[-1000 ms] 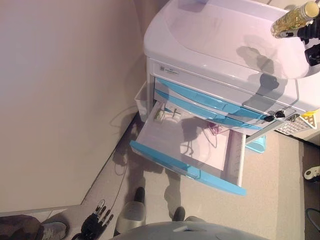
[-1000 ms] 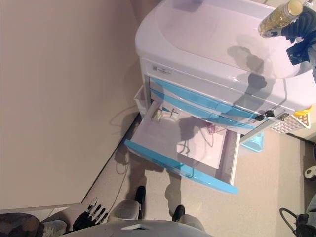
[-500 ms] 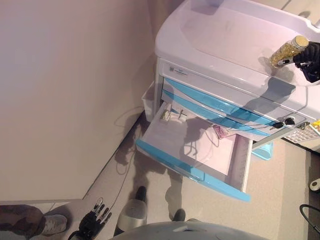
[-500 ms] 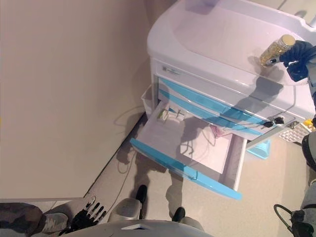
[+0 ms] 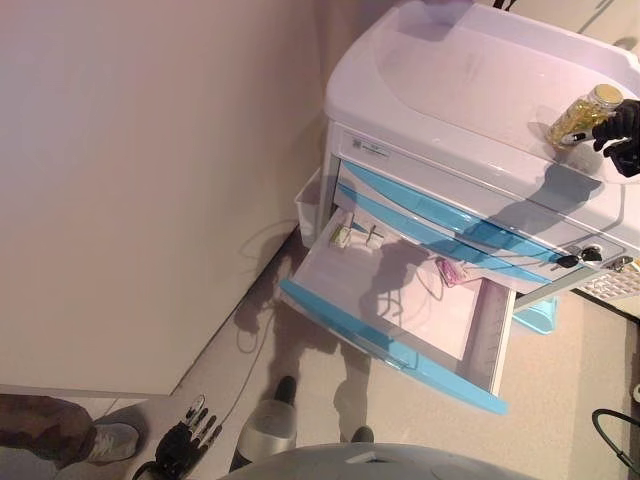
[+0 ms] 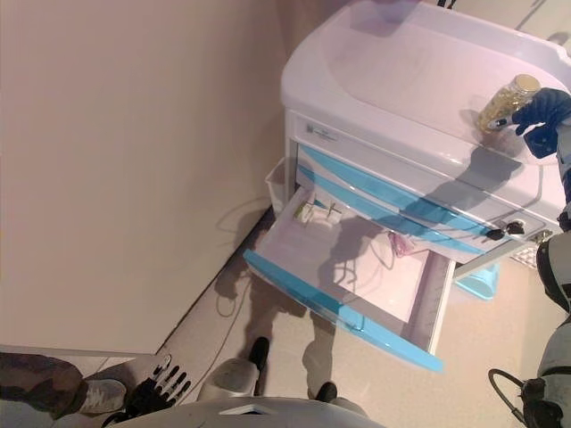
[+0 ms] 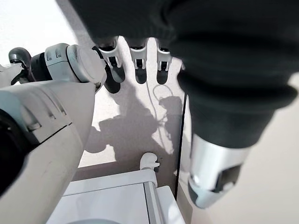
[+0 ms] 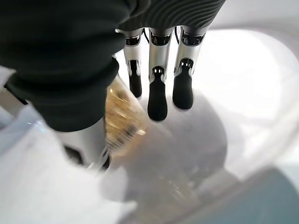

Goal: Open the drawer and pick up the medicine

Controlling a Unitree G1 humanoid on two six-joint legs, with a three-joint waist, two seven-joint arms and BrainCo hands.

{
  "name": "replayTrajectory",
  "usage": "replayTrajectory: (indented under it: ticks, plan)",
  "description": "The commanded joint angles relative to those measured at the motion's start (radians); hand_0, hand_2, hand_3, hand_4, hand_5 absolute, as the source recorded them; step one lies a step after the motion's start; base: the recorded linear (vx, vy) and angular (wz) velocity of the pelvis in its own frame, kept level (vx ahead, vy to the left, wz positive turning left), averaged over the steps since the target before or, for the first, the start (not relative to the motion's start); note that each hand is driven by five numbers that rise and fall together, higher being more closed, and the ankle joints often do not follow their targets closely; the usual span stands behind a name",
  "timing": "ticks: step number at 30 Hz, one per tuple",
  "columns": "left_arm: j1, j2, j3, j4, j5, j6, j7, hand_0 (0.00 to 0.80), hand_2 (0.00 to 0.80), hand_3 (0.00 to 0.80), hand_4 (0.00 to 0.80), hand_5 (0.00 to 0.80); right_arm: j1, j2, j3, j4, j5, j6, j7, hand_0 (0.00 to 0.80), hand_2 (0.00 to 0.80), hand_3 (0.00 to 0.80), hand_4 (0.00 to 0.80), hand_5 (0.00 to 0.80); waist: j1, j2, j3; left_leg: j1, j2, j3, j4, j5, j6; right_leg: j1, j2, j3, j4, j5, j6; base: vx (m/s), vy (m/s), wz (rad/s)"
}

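Overhead, the right hand (image 6: 542, 122) pinches a clear, yellow-filled cylindrical medicine bottle (image 5: 583, 113).

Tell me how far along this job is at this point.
Done: the drawer stands pulled out of the cabinet. In hand: the right hand holds the medicine bottle just above the cabinet top. The left hand hangs low, idle. Nothing of the task looks left.

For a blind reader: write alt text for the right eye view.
The right hand holds a medicine bottle over the top of a white cabinet. Below, one blue-fronted drawer stands pulled open. The left hand hangs low near the floor.
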Motion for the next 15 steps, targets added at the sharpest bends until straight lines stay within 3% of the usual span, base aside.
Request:
replayTrajectory:
  ticks: [1, 15]
  plan:
    - [0.008, 0.054, -0.052, 0.006, 0.015, 0.001, -0.028, 0.0, 0.0, 0.0, 0.0, 0.0, -0.051, -0.021, 0.067, -0.022, -0.031, -0.036, -0.045, 0.0, 0.0, 0.0, 0.0, 0.0, 0.026, -0.024, 0.004, -0.027, 0.018, -0.048, 0.07, -0.129, -0.034, -0.07, -0.099, -0.001, 0.049, 0.054, 0.076, 0.0, 0.0, 0.0]
    - [0.015, 0.05, -0.068, -0.023, 0.017, -0.019, -0.049, 0.0, 0.0, 0.0, 0.0, 0.0, -0.097, -0.065, 0.078, -0.124, 0.003, 0.031, -0.12, 0.0, 0.0, 0.0, 0.0, 0.0, -0.001, -0.028, -0.012, -0.013, 0.026, -0.02, 0.066, -0.13, -0.038, -0.069, -0.096, 0.011, 0.046, 0.061, 0.079, 0.0, 0.0, 0.0]
